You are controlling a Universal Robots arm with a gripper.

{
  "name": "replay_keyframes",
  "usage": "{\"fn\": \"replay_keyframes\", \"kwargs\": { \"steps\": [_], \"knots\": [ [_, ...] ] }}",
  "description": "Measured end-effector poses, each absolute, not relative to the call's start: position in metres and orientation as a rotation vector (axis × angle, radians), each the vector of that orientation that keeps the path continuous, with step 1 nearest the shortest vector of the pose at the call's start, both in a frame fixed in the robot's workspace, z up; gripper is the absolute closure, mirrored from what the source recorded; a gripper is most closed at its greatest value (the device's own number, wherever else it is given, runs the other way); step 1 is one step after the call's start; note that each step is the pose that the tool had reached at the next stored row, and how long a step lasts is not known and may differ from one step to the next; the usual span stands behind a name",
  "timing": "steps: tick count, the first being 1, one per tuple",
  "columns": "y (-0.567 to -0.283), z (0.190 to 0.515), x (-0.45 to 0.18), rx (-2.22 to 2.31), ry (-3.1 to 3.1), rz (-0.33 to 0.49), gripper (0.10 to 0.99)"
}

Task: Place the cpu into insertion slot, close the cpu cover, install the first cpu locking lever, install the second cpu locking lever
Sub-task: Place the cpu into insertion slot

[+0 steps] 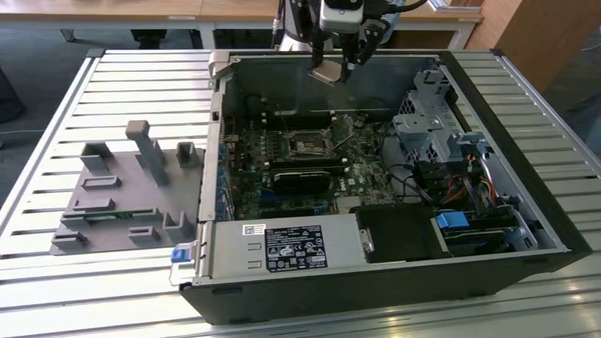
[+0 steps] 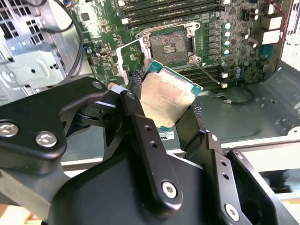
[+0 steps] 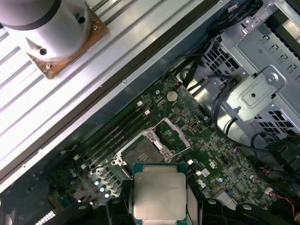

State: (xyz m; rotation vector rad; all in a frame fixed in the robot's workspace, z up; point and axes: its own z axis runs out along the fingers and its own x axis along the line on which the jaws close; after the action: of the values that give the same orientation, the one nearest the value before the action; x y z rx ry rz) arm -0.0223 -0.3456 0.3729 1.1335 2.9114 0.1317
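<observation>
**Cpu [image 2: 165,101] pinched above the open socket**

Small flat square chip with a pale silvery-grey metal top is clamped between the black fingers of the end effector [image 1: 331,69], high over the green motherboard [image 2: 234,42]. Below it, the small square black insertion slot [image 2: 169,44] lies uncovered. The thin silvery cpu cover [image 2: 119,58] stands swung open beside it.

An open black computer case [image 1: 376,299] lies on a slatted metal tabletop [image 1: 141,77]. Inside the case, a black-labelled power supply box [image 1: 281,248] fills one corner, a long black block [image 1: 300,177] lies near its middle, and a silvery drive cage [image 1: 423,134] with coloured cables [image 1: 465,186] runs along its side at the exterior view's right. Just outside the case, at the exterior view's left, a grey moulded fixture [image 1: 122,204] rests on the tabletop.
</observation>
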Motion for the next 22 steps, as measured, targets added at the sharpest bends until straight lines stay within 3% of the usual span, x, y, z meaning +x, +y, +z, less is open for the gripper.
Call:
{"fn": "replay_keyframes", "kwargs": {
  "steps": [22],
  "knots": [
    [-0.3454,0.3711,-0.0223,1.544,2.703,0.126,0.545]
  ]
}}
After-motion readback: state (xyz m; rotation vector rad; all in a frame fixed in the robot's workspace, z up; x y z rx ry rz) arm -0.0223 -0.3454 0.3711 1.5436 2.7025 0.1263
